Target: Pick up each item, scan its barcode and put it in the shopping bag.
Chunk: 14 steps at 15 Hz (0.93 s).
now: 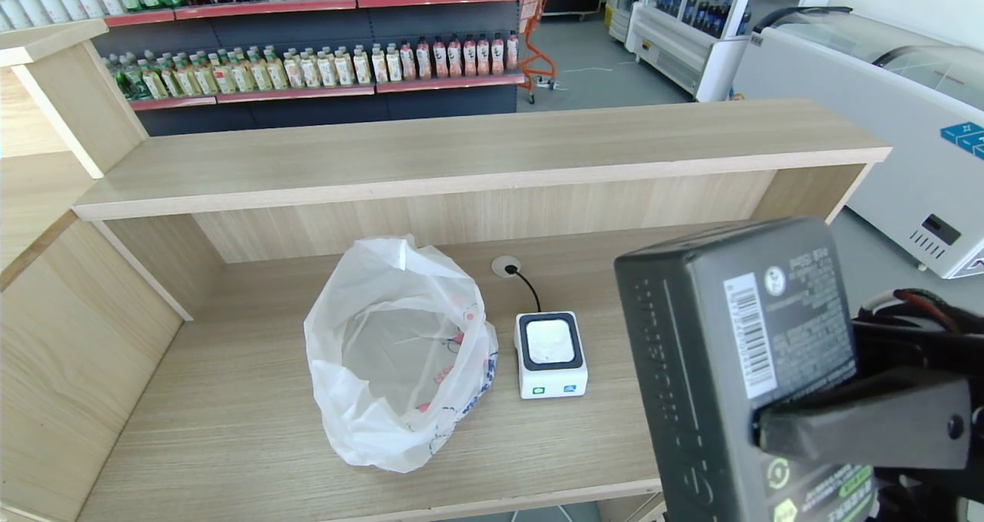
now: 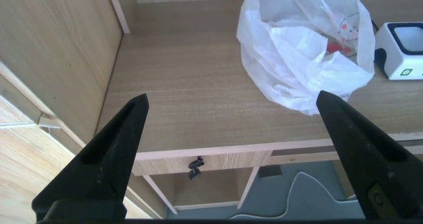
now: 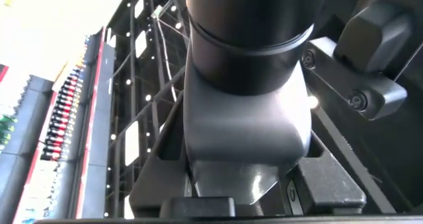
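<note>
The worktop [image 1: 231, 399] is pale wood-grain board, matt and smooth. On it, the shopping bag [image 1: 400, 368] is thin, translucent white plastic, crinkled, with a faint sheen. At its 3 o'clock, the scanner [image 1: 550, 380] has a smooth, slightly glossy white plastic shell around a dark frame. The dark pack [image 1: 692, 368], at 4 o'clock in the head view, is matt charcoal with a white paper-like barcode label [image 1: 750, 336]. The left end effector [image 2: 231, 158] has fingers [image 2: 112, 151] that look like matt black plastic.

shopping bag [image 1: 330, 353]: 1 | barcode scanner [image 1: 550, 353]: 1 | dark barcoded pack [image 1: 715, 368]: 1 | scanner cable [image 1: 530, 286]: 1
</note>
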Available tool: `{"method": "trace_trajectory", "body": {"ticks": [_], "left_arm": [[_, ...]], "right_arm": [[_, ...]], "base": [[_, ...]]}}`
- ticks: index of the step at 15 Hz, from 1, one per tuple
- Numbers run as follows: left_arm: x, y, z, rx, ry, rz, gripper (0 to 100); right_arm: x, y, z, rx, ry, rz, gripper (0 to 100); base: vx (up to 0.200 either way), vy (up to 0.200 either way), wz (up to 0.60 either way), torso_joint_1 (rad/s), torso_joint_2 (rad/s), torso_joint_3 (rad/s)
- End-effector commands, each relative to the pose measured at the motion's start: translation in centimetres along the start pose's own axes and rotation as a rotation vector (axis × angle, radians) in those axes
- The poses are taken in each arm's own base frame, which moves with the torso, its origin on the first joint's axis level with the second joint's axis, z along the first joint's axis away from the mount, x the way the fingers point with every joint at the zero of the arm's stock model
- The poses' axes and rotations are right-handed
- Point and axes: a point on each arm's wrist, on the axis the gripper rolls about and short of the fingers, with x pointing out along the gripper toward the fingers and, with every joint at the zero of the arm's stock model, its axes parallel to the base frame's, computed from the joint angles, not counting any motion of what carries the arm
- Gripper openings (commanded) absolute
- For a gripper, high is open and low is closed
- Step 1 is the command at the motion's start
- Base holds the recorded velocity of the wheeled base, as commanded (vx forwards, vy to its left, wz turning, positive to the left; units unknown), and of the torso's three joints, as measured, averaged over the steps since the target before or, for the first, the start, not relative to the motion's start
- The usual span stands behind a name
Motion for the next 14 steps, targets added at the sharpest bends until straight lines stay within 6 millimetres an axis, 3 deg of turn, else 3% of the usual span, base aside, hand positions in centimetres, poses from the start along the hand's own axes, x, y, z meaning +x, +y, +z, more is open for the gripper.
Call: {"method": "trace_trajectory", "body": {"ticks": [1,3,4,6,8,10,11,14], "left_arm": [[0.0,0.0,0.0,0.0,0.001,0.0,100],[0.0,0.0,0.0,0.0,0.001,0.0,100],[0.0,0.0,0.0,0.0,0.001,0.0,100],[0.0,0.0,0.0,0.0,0.001,0.0,100],[0.0,0.0,0.0,0.0,0.001,0.0,100],[0.0,0.0,0.0,0.0,0.001,0.0,100],[0.0,0.0,0.0,0.0,0.001,0.0,100],[0.0,0.0,0.0,0.0,0.001,0.0,100]], "right_arm": [[0.2,0.3,0.1,0.028,-0.008,0.002,0],[0.2,0.3,0.1,0.091,-0.008,0.007,0],[0.1,0.4,-0.1,0.216,0.013,0.036,0],[-0.1,0.7,-0.3,0.602,0.254,0.173,0],[-0.1,0.4,-0.6,0.94,0.483,0.17,0],[0.0,0.4,-0.7,1.172,0.66,0.116,0],[-0.3,0.6,-1.1,1.293,0.854,0.068,0],[-0.8,1.4,-1.2,1.474,1.158,0.022,0]], "base": [[0.0,0.0,0.0,0.0,0.0,0.0],[0.0,0.0,0.0,0.0,0.0,0.0],[0.0,0.0,0.0,0.0,0.0,0.0],[0.0,0.0,0.0,0.0,0.0,0.0],[0.0,0.0,0.0,0.0,0.0,0.0],[0.0,0.0,0.0,0.0,0.0,0.0],[0.0,0.0,0.0,0.0,0.0,0.0],[0.0,0.0,0.0,0.0,0.0,0.0]]}}
